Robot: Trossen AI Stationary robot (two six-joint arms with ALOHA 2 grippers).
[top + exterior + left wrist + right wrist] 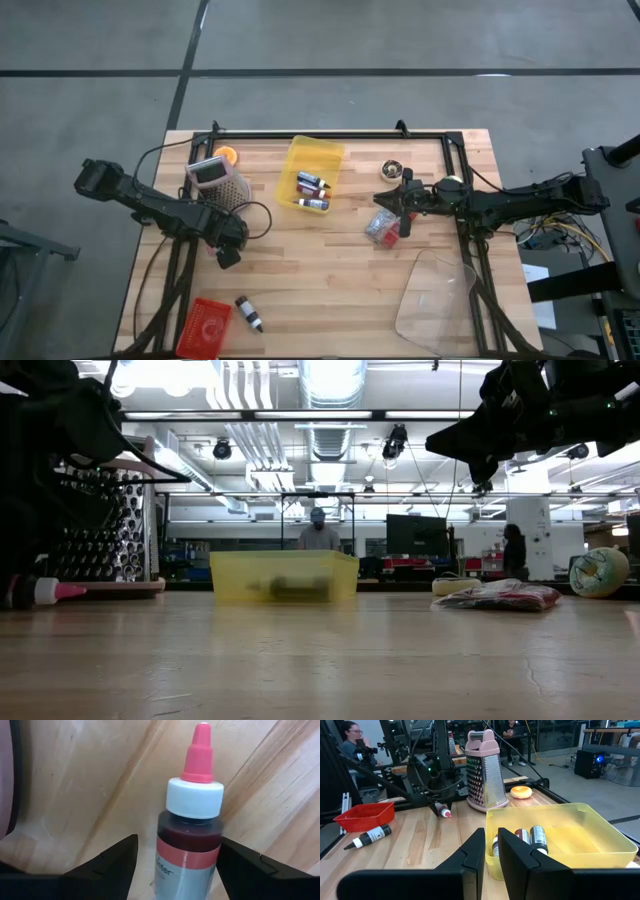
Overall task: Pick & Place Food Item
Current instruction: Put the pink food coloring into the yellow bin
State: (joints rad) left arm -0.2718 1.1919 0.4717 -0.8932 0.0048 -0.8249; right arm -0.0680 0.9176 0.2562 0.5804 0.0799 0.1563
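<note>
A small bottle (pixel 187 840) of dark red liquid, with a white cap and a pink tip, lies on its side on the wooden table at the left; it also shows in the low view (pixel 50 592) and the right wrist view (pixel 441 810). My left gripper (pixel 178 841) is low over it and open, one finger on each side of its neck, with a gap at one finger. My right gripper (pixel 491 832) is shut and empty, raised above the table's right part (pixel 392 198). A yellow bin (pixel 315 150) at the middle far side holds several bottles (pixel 313 190). My left gripper stands astride the bottle just below its white cap (pixel 195 802). One finger (pixel 235 857) lies right against the bottle's side; I cannot tell whether it touches. The other finger (pixel 120 855) is clear of it. The bottle lies on the table.
A metal grater (pixel 215 180) and an orange round thing (pixel 227 155) stand just beyond my left gripper. A red basket (pixel 205 325) and a black bottle (pixel 248 312) are at the near left. A packet (pixel 383 228), a small bowl (pixel 392 170) and a clear lid (pixel 440 300) are at the right.
</note>
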